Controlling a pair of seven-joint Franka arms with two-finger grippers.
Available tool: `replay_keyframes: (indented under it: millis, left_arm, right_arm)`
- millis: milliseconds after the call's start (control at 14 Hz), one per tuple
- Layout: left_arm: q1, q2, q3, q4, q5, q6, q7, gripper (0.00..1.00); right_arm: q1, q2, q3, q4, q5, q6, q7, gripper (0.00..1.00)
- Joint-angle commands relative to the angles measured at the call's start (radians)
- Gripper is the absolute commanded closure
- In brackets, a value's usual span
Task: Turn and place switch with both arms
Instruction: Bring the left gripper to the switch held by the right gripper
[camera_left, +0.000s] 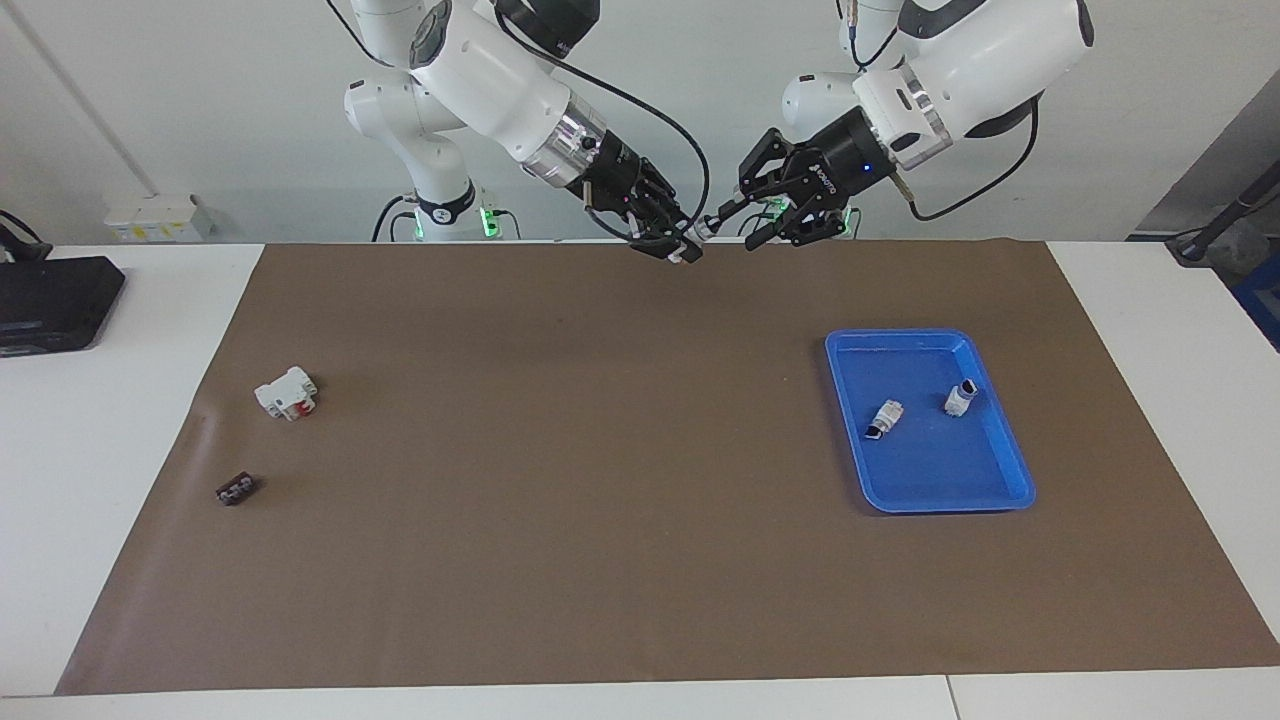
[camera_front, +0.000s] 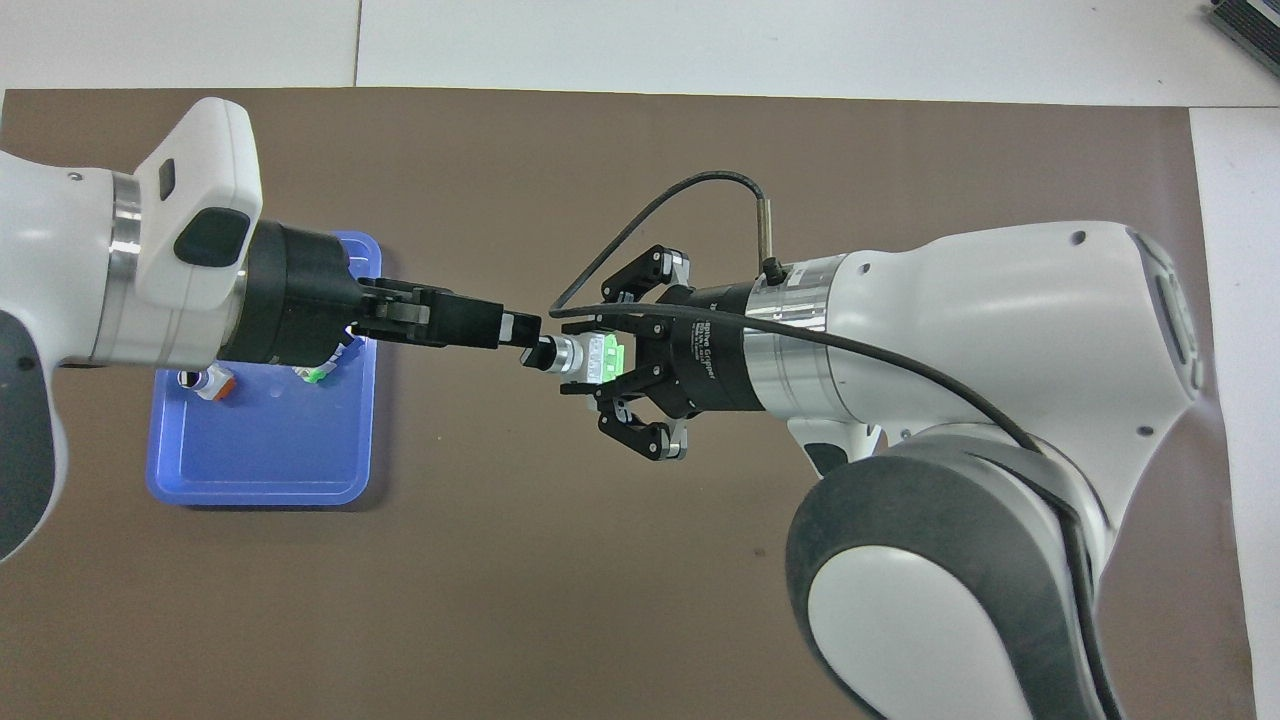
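You have the switch (camera_front: 590, 357) up in the air over the middle of the brown mat (camera_left: 560, 520), about midway between the two arm bases. The right gripper (camera_front: 592, 362) is clamped shut on its white-and-green body. In the overhead view the switch's long axis runs 3 to 9 o'clock, with the dark stem (camera_front: 541, 353) sticking out at 9 o'clock, straight toward the left arm.

The left gripper (camera_front: 522, 330) meets it head-on along that same line, and its fingertips sit right at the stem. Whether they already pinch it or only bracket it, you cannot tell; its fingers look partly drawn in.

That line-up is what the next move hangs on: the stem points at the left gripper, so that arm is the one placed to twist it while the right holds the body.

The blue tray (camera_left: 1005, 470) lies toward the left arm's end of the table, at 4 o'clock from the grippers in the facing view, with two small white pieces (camera_left: 884, 416) in it.
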Motion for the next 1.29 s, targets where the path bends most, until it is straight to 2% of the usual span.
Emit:
replay_keyframes:
  millis: [0, 571, 1214]
  left_arm:
    - [-0.021, -0.036, 0.010, -0.045, -0.019, 0.018, 0.024, 0.64]
    - [-0.021, -0.074, 0.010, -0.121, -0.017, 0.021, 0.089, 0.74]
    - [-0.039, -0.074, 0.009, -0.124, -0.019, 0.037, 0.073, 1.00]
  right_arm:
    - [-0.004, -0.004, 0.002, -0.005, 0.004, -0.002, -0.004, 1.00]
    - [-0.004, -0.004, 0.002, -0.005, 0.004, -0.002, -0.004, 1.00]
    - [-0.004, -0.004, 0.002, -0.005, 0.004, -0.002, -0.004, 1.00]
